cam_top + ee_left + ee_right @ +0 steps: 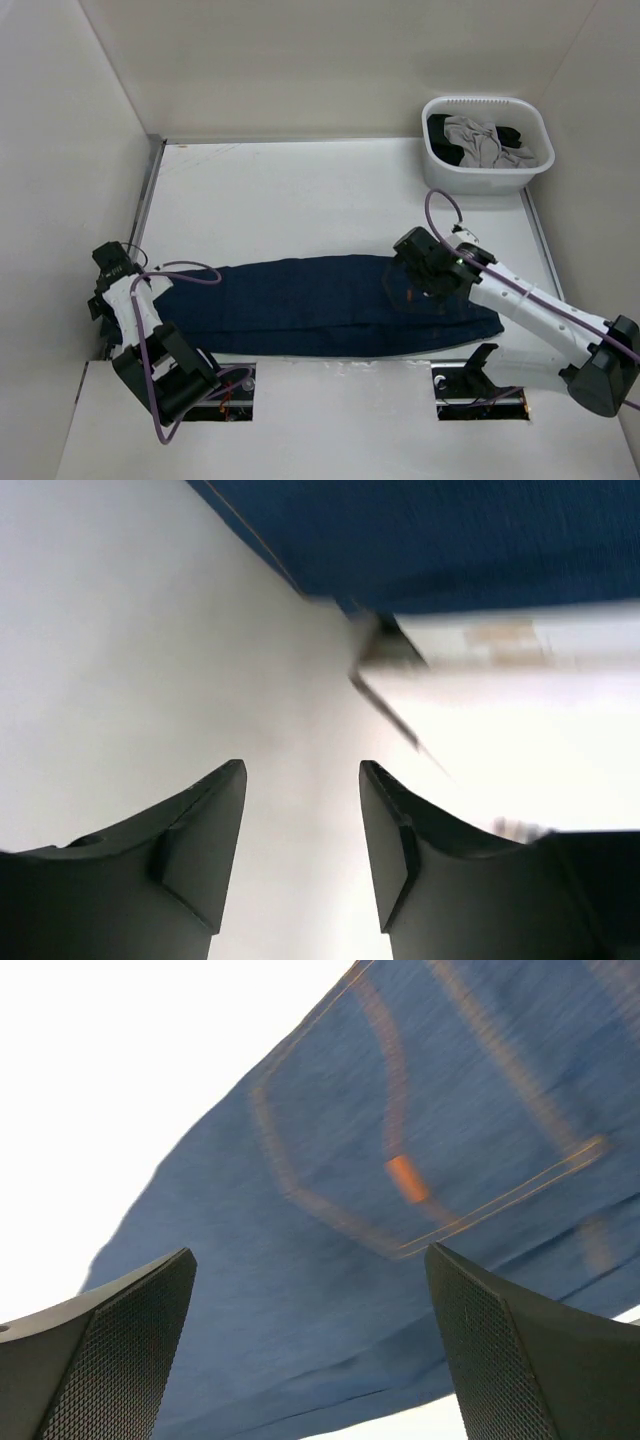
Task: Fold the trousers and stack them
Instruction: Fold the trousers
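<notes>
1. Trousers (pixel 330 305) lie stretched from left to right in the lower middle of the top view, flat on the table (pixel 300 200). They seem folded once along the length, one leg on the other.
2. Cross folds and stacking appear not yet done, so I judge most of the task is left.
3. Left gripper (pixel 300 770) has its jaws apart and holds nothing. It is over bare table, with the cloth edge at the top of its own view.
4. Right gripper (pixel 310 1260) is spread wide and empty, above the back pocket (pixel 420 1160).
5. Room for moving is above the trousers. Their lower edge runs close to the near table edge. The basket (pixel 487 101) at upper right is well apart.
</notes>
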### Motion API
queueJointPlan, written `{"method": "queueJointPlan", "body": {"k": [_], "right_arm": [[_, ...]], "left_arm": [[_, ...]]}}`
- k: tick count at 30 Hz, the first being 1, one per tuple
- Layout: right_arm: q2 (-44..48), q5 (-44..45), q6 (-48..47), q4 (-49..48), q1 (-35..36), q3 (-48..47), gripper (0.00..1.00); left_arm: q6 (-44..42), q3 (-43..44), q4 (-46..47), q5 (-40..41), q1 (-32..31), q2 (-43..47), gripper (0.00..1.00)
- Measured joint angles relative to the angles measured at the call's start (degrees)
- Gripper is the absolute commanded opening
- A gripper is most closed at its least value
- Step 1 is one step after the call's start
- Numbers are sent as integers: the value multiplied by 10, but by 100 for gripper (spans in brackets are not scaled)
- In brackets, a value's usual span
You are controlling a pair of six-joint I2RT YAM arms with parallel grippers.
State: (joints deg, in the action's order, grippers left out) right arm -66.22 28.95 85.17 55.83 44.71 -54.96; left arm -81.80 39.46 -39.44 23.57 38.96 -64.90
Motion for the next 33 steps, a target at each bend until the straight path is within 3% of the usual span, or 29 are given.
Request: {"method": "queueJointPlan", "body": {"k": [4,7,14,21,28,33], "right_arm": [[24,6,-63,9,0,31,100],[40,-9,-111,0,-5,73,100],[-93,-126,-171,-79,-18,118,100],[-144,-165,-192,-120,-26,120,100],[-170,-221,-179,-120,-102,105,100],[-235,-250,-195,-113,-160,45,100]], "left_arm": [[5,57,-63,18,-7,-2,54],[24,112,-53,-25,-61,0,53],[-8,14,43,-177,-322,14,54],[-29,-65,62,-215,-520,-68,56],[-29,-63,169,-136,-562,-133,57],[19,74,277,-101,-548,-298,56]]}}
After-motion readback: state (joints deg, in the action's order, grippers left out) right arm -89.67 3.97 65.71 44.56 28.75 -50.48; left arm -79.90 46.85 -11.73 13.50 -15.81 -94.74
